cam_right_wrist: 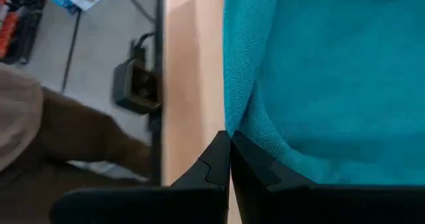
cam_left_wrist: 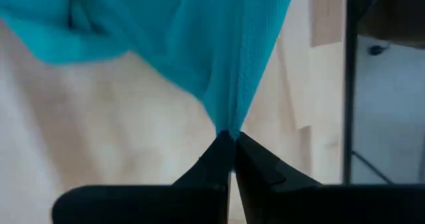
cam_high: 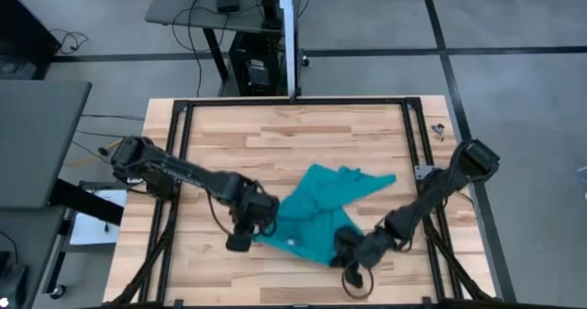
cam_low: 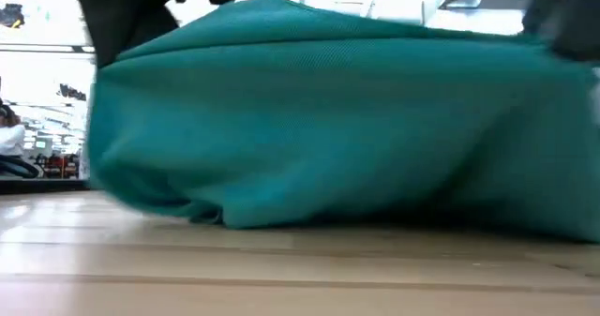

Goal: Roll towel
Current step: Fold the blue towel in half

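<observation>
The teal towel lies crumpled across the middle of the wooden table, its far corner flat on the boards. In the low view the towel fills the picture, and its lower folds rest on the tabletop. My left gripper is shut on the towel's near left part. My right gripper is shut on its near right part. A small pale tag shows between the two. My left gripper pinches a gathered bit of the towel between its two fingertips, coming steeply from above on the table's left side. The cloth fans out taut from the tips. My right gripper pinches the towel's edge between its fingertips, slanting down from the table's right side.
A black metal frame runs round the tabletop. Bare wood lies on the far side and along the near edge. A grey desk stands to the left. A brown sleeve shows beyond the table's edge.
</observation>
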Tool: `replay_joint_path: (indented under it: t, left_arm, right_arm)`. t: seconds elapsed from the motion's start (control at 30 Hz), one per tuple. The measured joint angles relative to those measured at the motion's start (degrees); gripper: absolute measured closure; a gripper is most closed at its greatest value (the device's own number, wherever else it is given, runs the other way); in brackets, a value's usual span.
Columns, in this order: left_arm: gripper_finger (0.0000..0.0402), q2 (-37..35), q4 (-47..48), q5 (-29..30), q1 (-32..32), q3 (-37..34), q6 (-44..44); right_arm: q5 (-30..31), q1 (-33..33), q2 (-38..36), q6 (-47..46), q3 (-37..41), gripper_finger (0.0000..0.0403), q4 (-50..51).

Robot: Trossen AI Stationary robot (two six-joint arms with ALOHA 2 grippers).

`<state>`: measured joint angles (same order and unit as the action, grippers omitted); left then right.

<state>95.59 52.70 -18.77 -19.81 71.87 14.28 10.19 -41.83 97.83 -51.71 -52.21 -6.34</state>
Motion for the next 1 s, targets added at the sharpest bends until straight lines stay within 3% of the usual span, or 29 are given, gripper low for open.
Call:
replay_joint_path:
  t: [0.27, 0.4, 0.6, 0.77, 0.87, 0.93, 1.0]
  left_arm:
    - [0.0397, 0.0, -18.3, 1.6, -8.1, -4.8, 16.1]
    - [0.0367, 0.0, -18.0, 2.2, -9.0, -4.8, 18.5]
    - [0.0320, -0.2, -11.2, 1.7, -9.1, 1.2, 23.2]
    - [0.0321, -0.2, -16.1, 13.0, -9.6, 5.4, 22.9]
    - [0.0321, 0.3, -21.7, 21.3, -9.6, 4.9, 23.5]
    - [0.0322, 2.0, -25.3, 26.0, -9.5, 4.7, 25.2]
    - [0.0322, 4.6, -28.5, 27.2, -8.8, 4.6, 26.0]
  right_arm:
    - [-1.3, -4.4, 6.7, -5.0, -6.0, 0.0402, 1.5]
    - [-2.2, -4.4, 7.1, -5.6, -6.0, 0.0374, 2.6]
    - [-1.9, -4.7, -1.2, -1.0, -6.3, 0.0304, 5.2]
    - [2.9, -5.6, -8.3, -1.6, -6.3, 0.0268, 17.0]
    - [9.4, -5.9, -9.5, -3.2, -6.3, 0.0262, 27.2]
    - [14.3, -5.6, -9.3, -7.1, -6.3, 0.0263, 34.5]
    - [15.6, -4.6, -8.1, -12.7, -6.3, 0.0265, 40.4]
